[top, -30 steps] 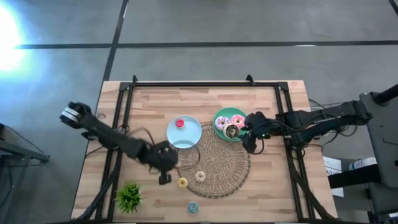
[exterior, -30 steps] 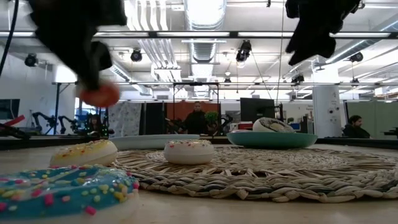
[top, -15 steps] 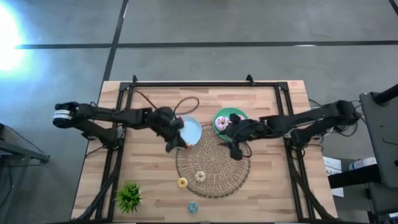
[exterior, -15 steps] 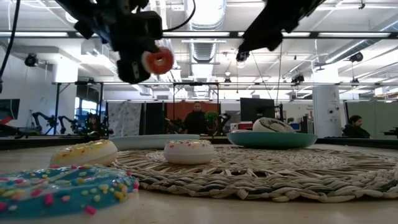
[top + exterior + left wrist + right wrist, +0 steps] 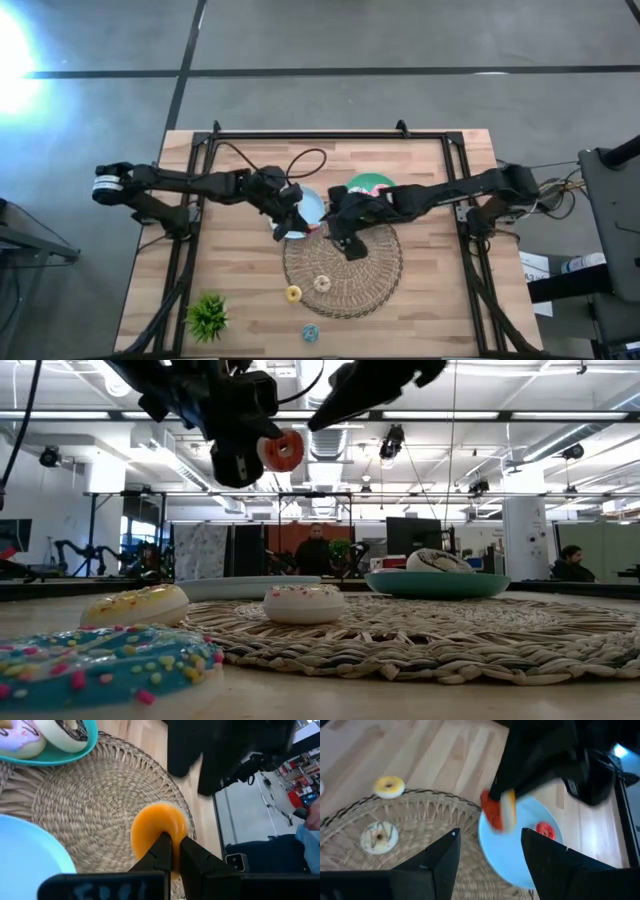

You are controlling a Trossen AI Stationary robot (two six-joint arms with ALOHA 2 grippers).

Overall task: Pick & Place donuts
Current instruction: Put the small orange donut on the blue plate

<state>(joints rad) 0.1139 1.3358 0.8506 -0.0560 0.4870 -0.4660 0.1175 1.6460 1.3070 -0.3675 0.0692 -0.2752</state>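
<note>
My left gripper (image 5: 284, 220) hovers above the near edge of the pale blue plate (image 5: 312, 208), shut on an orange donut (image 5: 157, 832) that shows high above the table in the low view (image 5: 282, 450). My right gripper (image 5: 490, 832) is open over the woven mat (image 5: 345, 265), just right of the left one, touching nothing. A red donut (image 5: 545, 829) lies flat on the blue plate. A yellow donut (image 5: 293, 293) rests on the wood by the mat, a cream one (image 5: 322, 283) on the mat, and a blue one (image 5: 310, 332) near the front edge. Three donuts (image 5: 65, 730) lie on the green plate (image 5: 372, 182). My left gripper pinches the orange donut between its two fingers (image 5: 162, 851), at one side of the ring (image 5: 172, 840). The donut is lifted clear of the table and stands on edge, its hole facing sideways in the low view.
A small green plant (image 5: 207, 318) stands at the table's near left corner. A black frame (image 5: 330, 135) runs along the table's far edge and sides. The two arms are close together above the mat's far left part. A person (image 5: 317, 550) stands in the room behind.
My left gripper has carried the orange donut up from near the table's front and toward the far edge, ending over the blue plate's near edge. My right gripper has swung left from beside the green plate across the mat toward the left gripper.
</note>
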